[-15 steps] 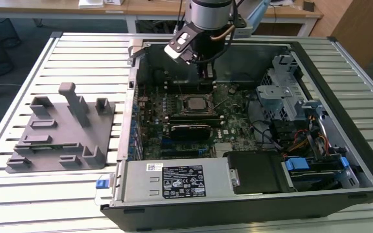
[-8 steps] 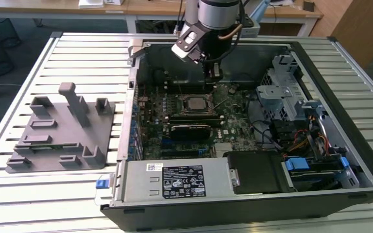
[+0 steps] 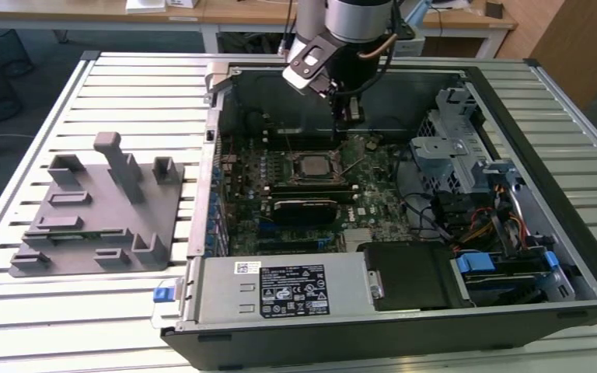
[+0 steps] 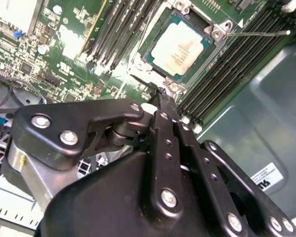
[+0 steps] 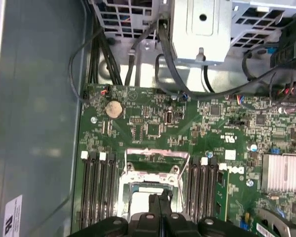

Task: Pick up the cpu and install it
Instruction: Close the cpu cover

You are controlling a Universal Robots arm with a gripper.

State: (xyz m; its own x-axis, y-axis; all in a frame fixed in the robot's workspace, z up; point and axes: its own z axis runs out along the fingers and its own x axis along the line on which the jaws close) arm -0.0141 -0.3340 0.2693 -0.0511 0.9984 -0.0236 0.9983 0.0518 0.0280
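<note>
Open computer case (image 3: 547,256) lying on the slatted tabletop (image 3: 122,78). The cpu (image 3: 309,165) lies flat in the socket (image 4: 152,59) at mid-board, its pale top uncovered. Memory slots (image 4: 123,29) run close along two opposite sides of the socket, and the socket's thin wire lever (image 4: 256,33) stands out over one bank. The case walls are well apart from the socket, and the space above it is open. The arm descends steeply from above the socket, fingers pointing down. The gripper (image 3: 348,116) has its fingertips pressed together on nothing, poised at the socket's edge in both wrist views (image 4: 162,94) (image 5: 160,197). A grey fixture tray (image 3: 102,225) sits outside the case, well apart from the socket.
</note>
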